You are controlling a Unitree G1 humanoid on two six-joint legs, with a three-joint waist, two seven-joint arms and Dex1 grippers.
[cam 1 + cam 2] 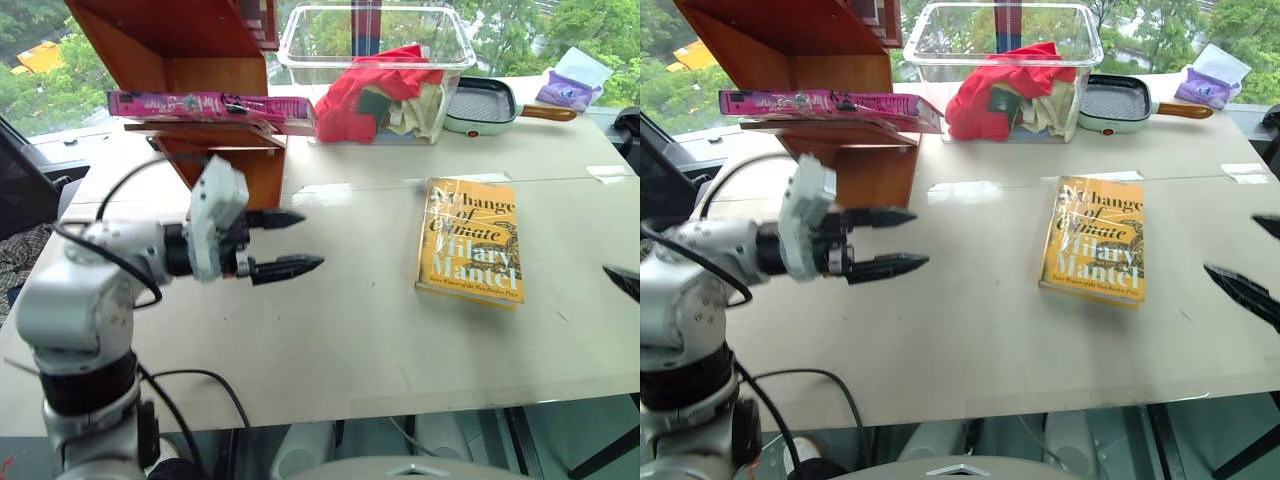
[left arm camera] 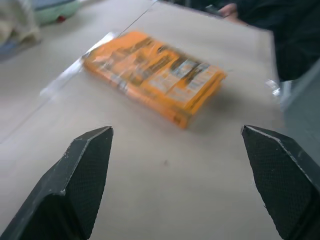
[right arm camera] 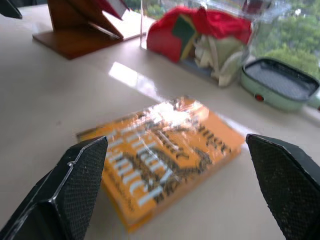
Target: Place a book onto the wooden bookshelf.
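The pink book (image 1: 210, 104) lies flat on a lower board of the reddish-brown wooden bookshelf (image 1: 190, 40) at the table's far left. My left gripper (image 1: 312, 240) hovers open and empty above the table, just in front of the shelf and pointing right. Its two fingers (image 2: 85, 175) stand wide apart in the left wrist view. My right gripper (image 1: 1232, 245) enters at the right edge, open and empty. In the right wrist view its fingers (image 3: 75, 190) spread wide, facing the yellow book.
A yellow "Hilary Mantel" book (image 1: 470, 240) lies flat right of centre. A clear plastic bin (image 1: 375, 40) holding a red cloth (image 1: 375, 85) stands at the back. Beside it sit a small green grill pan (image 1: 482, 105) and a purple packet (image 1: 568, 90).
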